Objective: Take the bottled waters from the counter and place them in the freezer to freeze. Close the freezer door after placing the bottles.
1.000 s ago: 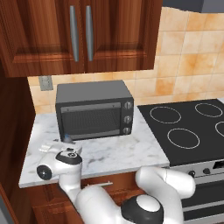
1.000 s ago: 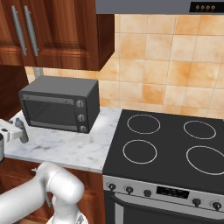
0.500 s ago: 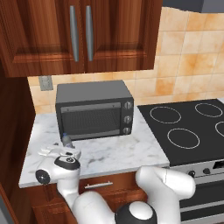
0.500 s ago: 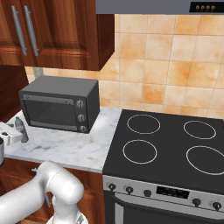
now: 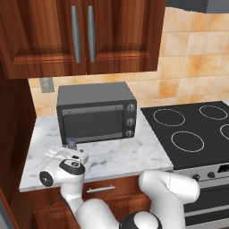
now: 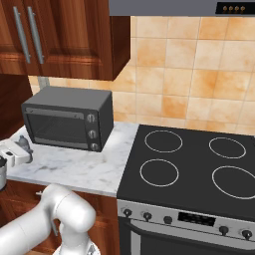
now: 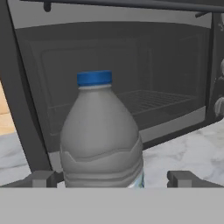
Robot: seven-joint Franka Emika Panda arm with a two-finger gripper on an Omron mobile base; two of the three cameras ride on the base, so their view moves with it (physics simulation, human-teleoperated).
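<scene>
Small slim bottle [image 7: 101,135] upright on the white marble counter [image 5: 120,154], just in front of the toaster oven [image 5: 96,112], toward the counter's left end. Greyish, cloudy plastic body with rounded shoulders and a wavy ridge round the middle; blue cap [image 7: 94,78] on top; a sliver of blue label at the lower right edge in the hand view. In the left base view, just the blue-grey cap [image 5: 71,142] poking up behind the hand. Gripper [image 7: 116,179] low over the near left part of the counter, spread wide, one dark fingertip [image 7: 40,178] to each side of the bottle with a gap on both sides, so not pinching it. Bottle standing between the fingers, close to the camera. Oven's glass door and wire rack directly behind the bottle. Black stovetop [image 5: 197,129] well off to the right; reddish-brown cupboards [image 5: 80,36] above.
</scene>
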